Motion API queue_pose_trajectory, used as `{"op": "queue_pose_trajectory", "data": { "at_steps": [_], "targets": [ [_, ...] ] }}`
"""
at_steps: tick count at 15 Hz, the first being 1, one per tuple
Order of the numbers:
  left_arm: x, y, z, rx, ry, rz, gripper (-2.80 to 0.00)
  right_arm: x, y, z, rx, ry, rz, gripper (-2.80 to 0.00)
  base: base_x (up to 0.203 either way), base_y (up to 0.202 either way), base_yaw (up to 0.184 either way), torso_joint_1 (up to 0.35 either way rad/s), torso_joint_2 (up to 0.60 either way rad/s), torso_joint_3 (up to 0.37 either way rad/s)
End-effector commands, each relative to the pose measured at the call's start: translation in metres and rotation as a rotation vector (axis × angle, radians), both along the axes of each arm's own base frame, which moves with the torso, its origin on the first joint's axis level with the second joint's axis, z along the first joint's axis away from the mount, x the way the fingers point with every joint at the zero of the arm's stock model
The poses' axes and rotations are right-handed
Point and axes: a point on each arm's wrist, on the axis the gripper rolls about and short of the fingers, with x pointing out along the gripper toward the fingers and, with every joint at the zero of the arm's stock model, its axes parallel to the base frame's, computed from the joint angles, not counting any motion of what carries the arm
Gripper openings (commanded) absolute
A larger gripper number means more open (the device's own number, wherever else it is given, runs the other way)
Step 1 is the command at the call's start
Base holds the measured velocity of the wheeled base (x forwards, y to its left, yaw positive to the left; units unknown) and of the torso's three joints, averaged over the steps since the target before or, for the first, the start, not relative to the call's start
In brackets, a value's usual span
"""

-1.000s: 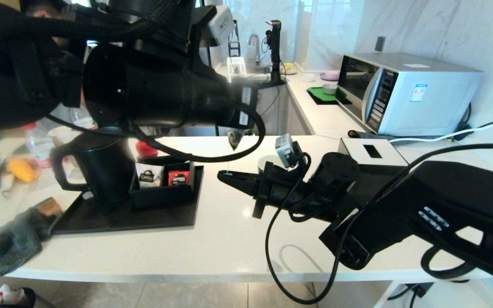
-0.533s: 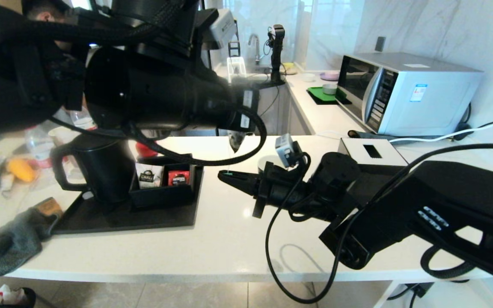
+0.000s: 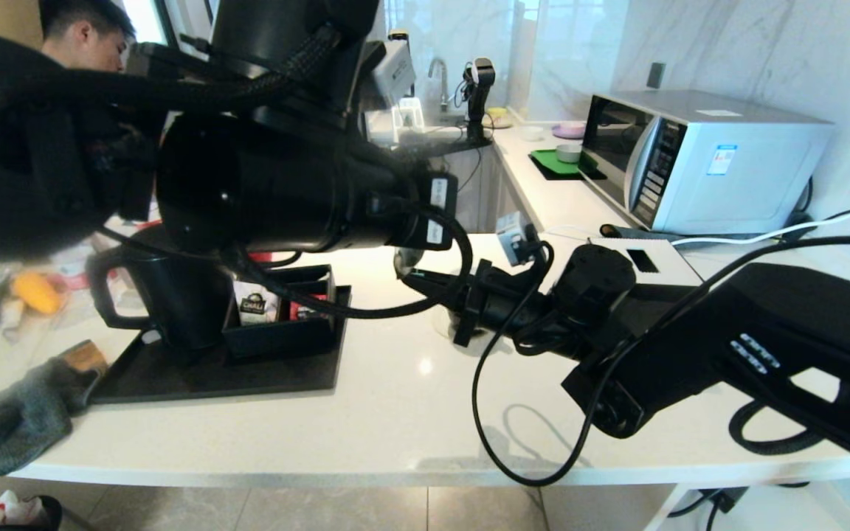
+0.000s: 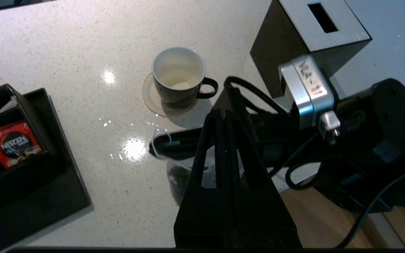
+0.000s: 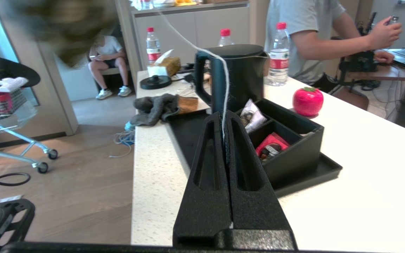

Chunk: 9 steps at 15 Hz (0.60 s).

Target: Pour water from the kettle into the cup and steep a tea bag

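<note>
My left gripper (image 4: pixel 223 111) hangs shut above the counter, holding the pale tea bag (image 4: pixel 177 175) by its top; the pouch dangles under the fingers. Its white string (image 5: pixel 225 84) runs to my right gripper (image 3: pixel 409 278), which is shut on the string just below the pouch. The black mug (image 4: pixel 178 74) stands on a round coaster beyond both grippers, with pale liquid in its white inside. In the head view the right wrist hides the mug. The black kettle (image 3: pixel 174 295) stands on the black tray (image 3: pixel 248 377) to the left.
A black box (image 3: pixel 299 328) with a white and a red sachet sits on the tray. The black tissue box (image 4: pixel 308 38) stands to the right of the mug. A grey cloth (image 3: pixel 19 413) lies at front left, a microwave (image 3: pixel 705 158) at back right.
My right gripper has risen and moved farther back with the string, closing up under the tea bag. The left arm has shifted slightly to the right.
</note>
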Motion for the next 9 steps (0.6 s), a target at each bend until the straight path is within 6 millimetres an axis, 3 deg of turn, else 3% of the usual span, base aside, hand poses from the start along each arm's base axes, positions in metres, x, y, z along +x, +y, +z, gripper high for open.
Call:
{"op": "queue_pose_trajectory", "data": {
  "at_steps": [1,9],
  "targets": [
    [-0.004,0.0,-0.001,-0.009,0.01,0.006,-2.8,0.005,-0.007,0.002,0.006,-0.009,-0.017,-2.8,0.0,0.0,0.0,0.0,0.0,0.0],
    [-0.017,-0.008,-0.026,0.017,0.083,0.034,-2.8,0.024,-0.029,0.011,0.015,-0.024,-0.084,-2.8,0.0,0.0,0.0,0.0,0.0,0.0]
  ]
}}
